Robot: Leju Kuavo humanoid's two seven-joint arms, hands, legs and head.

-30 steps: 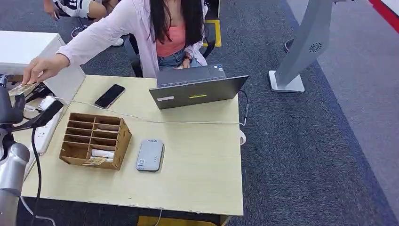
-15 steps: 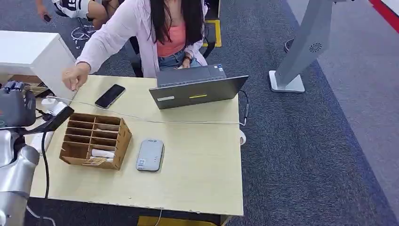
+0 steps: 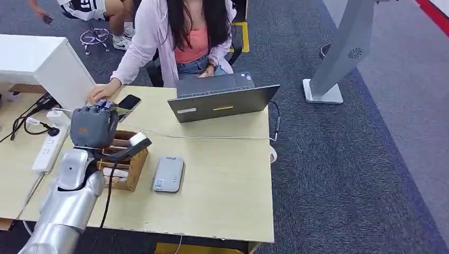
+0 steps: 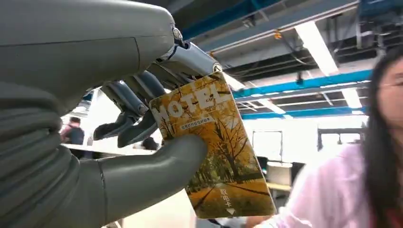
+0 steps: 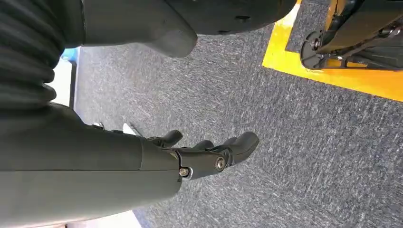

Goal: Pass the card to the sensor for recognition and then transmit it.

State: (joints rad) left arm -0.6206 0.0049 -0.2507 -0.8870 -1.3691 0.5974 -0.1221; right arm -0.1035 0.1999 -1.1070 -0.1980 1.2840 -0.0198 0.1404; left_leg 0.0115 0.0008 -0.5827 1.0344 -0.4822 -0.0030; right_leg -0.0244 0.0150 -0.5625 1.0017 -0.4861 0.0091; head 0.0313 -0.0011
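yellow card (image 4: pixel 214 147) pinched by left robot hand (image 4: pixel 142 118), wrist view shows.

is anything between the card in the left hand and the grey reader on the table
Nothing visible blocks it. The left hand holds the card above the wooden organizer; the card reader lies just beside that box on bare table.

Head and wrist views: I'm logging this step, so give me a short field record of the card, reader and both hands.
card: yellow hotel card, pinched by the left hand
left hand place: above the wooden organizer
reader: grey card reader, flat on the table, right of the organizer
right hand: right hand holds nothing, fingers apart, over carpet
person: hand by the phone
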